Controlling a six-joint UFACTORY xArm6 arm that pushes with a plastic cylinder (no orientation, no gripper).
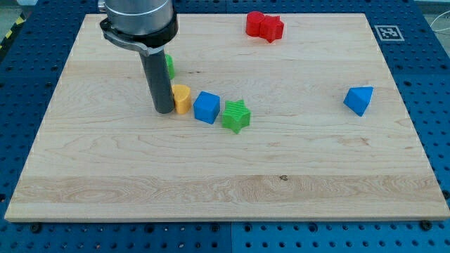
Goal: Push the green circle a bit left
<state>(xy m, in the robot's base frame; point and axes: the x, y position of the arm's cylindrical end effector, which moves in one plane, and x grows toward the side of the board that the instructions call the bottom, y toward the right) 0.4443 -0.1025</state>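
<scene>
The green circle (169,66) is mostly hidden behind my rod; only a sliver of its right edge shows, in the upper left part of the wooden board (225,190). My tip (163,111) rests on the board just below the green circle and touches the left side of a yellow heart block (182,98). A blue cube (207,107) sits right of the yellow heart, and a green star (236,116) right of the cube.
Two red blocks (264,27) lie together near the view's top edge. A blue triangular block (359,100) sits at the right. A fiducial marker (389,32) is at the board's top right corner.
</scene>
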